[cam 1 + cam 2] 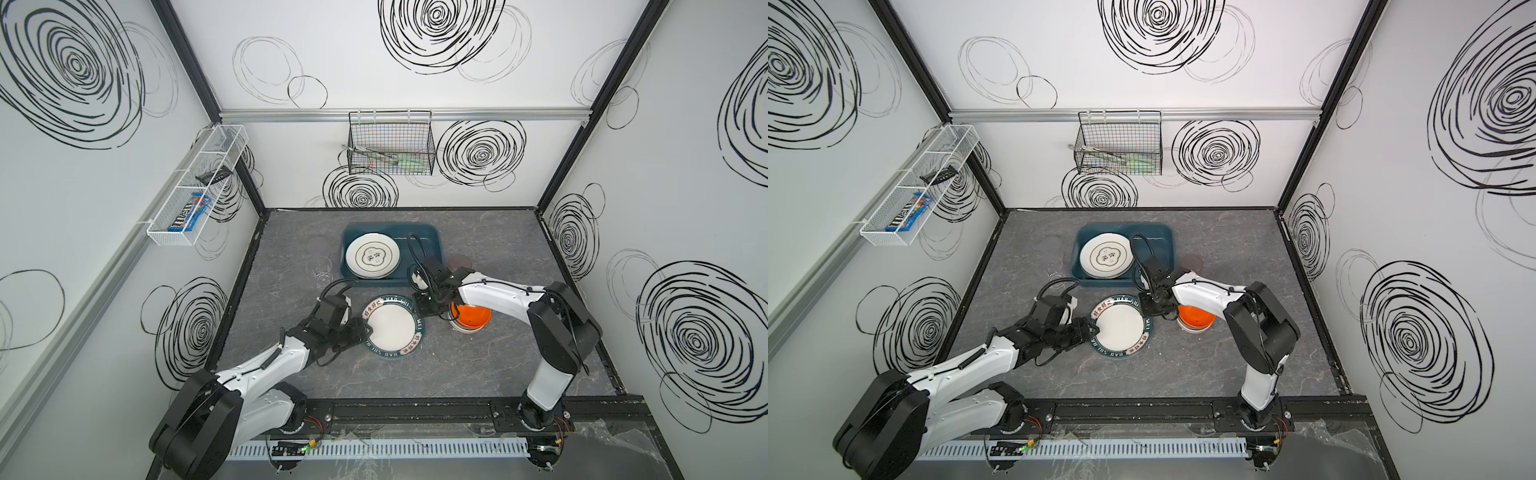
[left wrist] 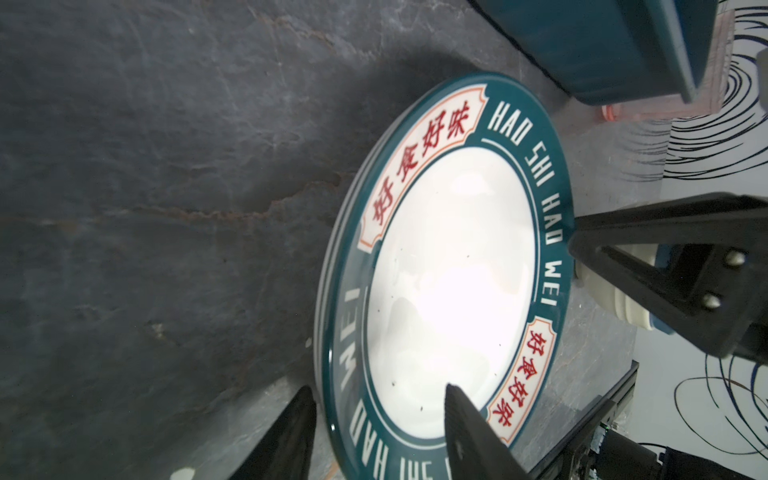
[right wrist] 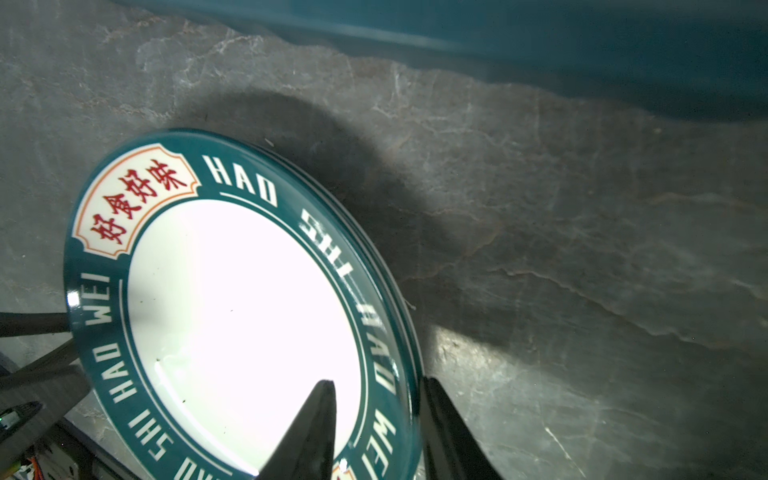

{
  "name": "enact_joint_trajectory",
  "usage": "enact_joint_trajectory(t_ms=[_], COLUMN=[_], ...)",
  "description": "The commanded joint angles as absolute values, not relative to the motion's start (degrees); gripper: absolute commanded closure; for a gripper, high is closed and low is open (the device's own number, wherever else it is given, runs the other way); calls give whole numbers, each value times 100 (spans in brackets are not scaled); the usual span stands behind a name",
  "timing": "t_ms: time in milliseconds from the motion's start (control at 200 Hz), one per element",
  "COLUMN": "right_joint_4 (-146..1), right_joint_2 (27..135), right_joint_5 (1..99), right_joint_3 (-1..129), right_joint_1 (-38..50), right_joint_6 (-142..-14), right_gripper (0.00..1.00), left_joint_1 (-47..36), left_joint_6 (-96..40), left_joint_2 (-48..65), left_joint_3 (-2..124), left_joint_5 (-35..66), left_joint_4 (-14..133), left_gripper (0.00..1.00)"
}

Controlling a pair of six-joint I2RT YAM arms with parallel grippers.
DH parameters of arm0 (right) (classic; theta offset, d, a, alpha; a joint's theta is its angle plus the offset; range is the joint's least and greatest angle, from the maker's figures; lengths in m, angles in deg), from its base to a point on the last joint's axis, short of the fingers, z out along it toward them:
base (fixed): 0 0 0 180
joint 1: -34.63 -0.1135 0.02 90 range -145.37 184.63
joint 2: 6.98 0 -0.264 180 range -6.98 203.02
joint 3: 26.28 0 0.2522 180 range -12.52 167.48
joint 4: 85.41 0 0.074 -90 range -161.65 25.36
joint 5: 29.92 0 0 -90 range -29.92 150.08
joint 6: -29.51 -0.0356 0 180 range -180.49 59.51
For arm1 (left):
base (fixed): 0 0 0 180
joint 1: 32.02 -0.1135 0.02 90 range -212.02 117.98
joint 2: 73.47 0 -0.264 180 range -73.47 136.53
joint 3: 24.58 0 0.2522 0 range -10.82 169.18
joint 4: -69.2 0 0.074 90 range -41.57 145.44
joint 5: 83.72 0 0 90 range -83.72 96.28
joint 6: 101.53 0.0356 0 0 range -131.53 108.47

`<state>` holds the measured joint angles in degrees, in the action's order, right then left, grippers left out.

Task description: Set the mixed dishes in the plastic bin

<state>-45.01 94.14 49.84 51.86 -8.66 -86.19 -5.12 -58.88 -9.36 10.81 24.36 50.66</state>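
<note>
A white plate with a dark-green lettered rim (image 1: 392, 328) (image 1: 1121, 326) (image 2: 449, 270) (image 3: 232, 311) is in the middle of the table, with more rims showing under its edge. My left gripper (image 1: 368, 332) (image 2: 376, 388) is closing on its left rim, one finger over the white centre and one outside the edge. My right gripper (image 1: 419, 318) (image 3: 378, 380) is closing on the far right rim in the same way. The teal plastic bin (image 1: 415, 228) (image 1: 1142, 227) behind holds a white plate with dark characters (image 1: 372, 261).
An orange bowl (image 1: 471, 316) tops a small stack of bowls just right of the plate, under my right arm. A pink tumbler (image 1: 459, 262) stands right of the bin and a clear glass (image 1: 322, 270) left of it. A black wire basket (image 1: 390, 145) and a white mesh tray (image 1: 199, 183) hang on the walls.
</note>
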Motion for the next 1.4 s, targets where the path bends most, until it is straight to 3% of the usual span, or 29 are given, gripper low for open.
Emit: enact_joint_trajectory(t_ms=[0,250,700,971,1151,1396], right_joint_4=[-4484,-4476,-4457,-4489,-4493,-4519], right_joint_2=[9464,9454,9601,9690,9732,9769], right_joint_5=[4927,4918,4807,4728,4702,4688], right_joint_3=[5217,5221,5287,5305,5340,5349], right_joint_1=[-927,-923,-956,-958,-954,-967], right_joint_6=[-8643,-8635,-8546,-8512,-8489,-8466], right_gripper=[64,67,78,84,88,92], left_joint_1=[-512,-510,-529,-615,-708,-812], left_joint_6=[-5866,-5881,-5881,-5837,-5802,-5784], left_joint_2=[-880,-748,-780,-971,-1147,-1506], left_joint_3=[993,977,968,974,916,882], left_joint_5=[2533,2631,2625,2513,2482,2400], left_joint_4=[5417,5595,5545,5261,5036,4737], left_gripper=[49,54,54,43,42,50])
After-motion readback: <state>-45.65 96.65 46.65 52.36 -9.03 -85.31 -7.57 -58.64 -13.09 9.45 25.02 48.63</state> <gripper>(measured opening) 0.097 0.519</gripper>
